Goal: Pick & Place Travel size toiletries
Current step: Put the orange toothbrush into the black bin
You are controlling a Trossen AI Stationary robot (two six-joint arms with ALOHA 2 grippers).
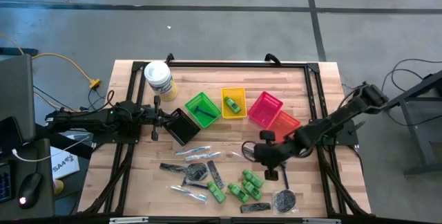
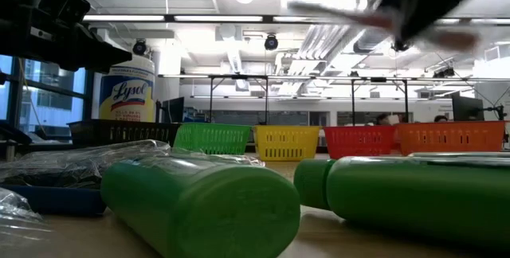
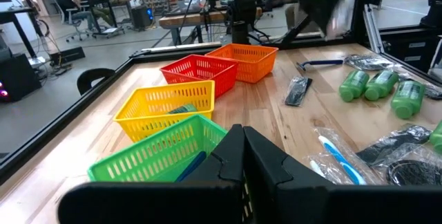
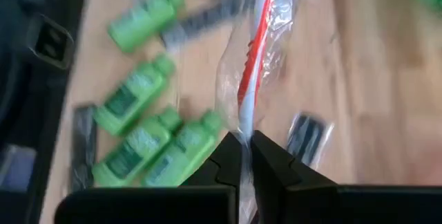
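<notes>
- Right gripper (image 4: 245, 148): fingers pinched together on the end of a clear-wrapped slim stick with a red-and-white shaft (image 4: 254, 58); the stick hangs in its crinkled wrapper above the wooden table (image 1: 324, 99), lifted clear of it, near the right-hand middle of the tabletop in the high view.
- Left gripper (image 3: 243, 156): fingers closed on nothing, held raised at the table's left side just beside the black plastic basket (image 1: 182, 126).
- Bright green mini bottles (image 1: 245, 184): a loose cluster lying on their sides near the front edge, below the right gripper; two fill the foreground of the low view.
- Dark flat combs (image 1: 214, 172): scattered flat among the bottles and wrapped items at the front.
- Round dark packet (image 1: 284, 200): flat on the table at the front right, beside the bottles.
- Blue-and-white toothbrushes in clear wrap (image 3: 338, 158): lying at the front left of the pile.
- Row of small plastic baskets behind the pile: green basket (image 1: 203, 108) holding a dark item, yellow basket (image 1: 233, 102) holding a green item, red basket (image 1: 265, 108), orange basket (image 1: 284, 123).
- Big white tub with yellow label (image 1: 159, 79): upright at the back left corner, behind the black basket.
</notes>
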